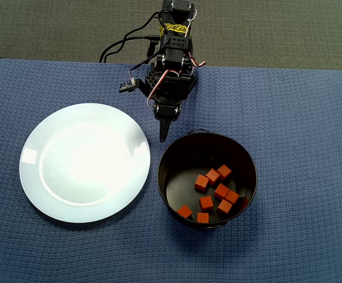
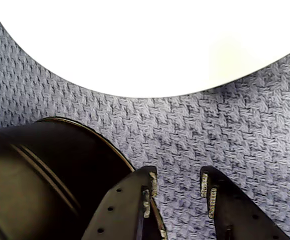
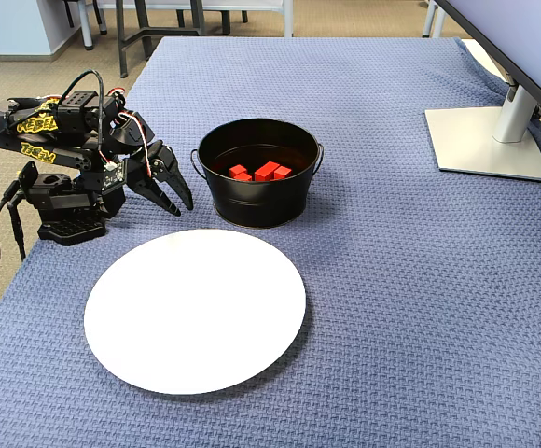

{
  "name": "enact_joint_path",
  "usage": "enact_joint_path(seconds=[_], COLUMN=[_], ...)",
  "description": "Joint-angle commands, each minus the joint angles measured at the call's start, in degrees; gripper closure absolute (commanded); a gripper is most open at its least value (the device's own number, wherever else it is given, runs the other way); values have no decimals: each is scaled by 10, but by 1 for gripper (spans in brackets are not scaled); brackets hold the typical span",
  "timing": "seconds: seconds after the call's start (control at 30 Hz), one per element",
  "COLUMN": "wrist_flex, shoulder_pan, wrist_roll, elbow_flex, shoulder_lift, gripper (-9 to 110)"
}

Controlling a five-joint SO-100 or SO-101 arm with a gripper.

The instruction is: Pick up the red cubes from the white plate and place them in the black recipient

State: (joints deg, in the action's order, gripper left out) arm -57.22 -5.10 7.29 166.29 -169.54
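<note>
Matte orange-red cubes lie heaped on the floor of the round, shiny-walled black pot, while the glossy white plate beside it is bare. The gripper hangs with its jaws slightly apart and empty over the woven blue cloth, between plate and pot. A monitor stand sits well apart.

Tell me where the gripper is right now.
In the overhead view the gripper hangs empty and slightly open over the blue cloth, between the bare white plate and the black pot's upper-left rim.

Arm folded low over its base, pincer angled downward (tips slightly parted), holding nothing
</note>
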Motion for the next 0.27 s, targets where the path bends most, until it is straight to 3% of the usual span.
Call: enact_joint_path(seconds=[0.0,0.23], wrist_flex=[-15,-18], shoulder_pan=[-11,-16], wrist_roll=[6,5], elbow_flex=[-8,-7], shoulder_lift=[0,-2], gripper=[102,102])
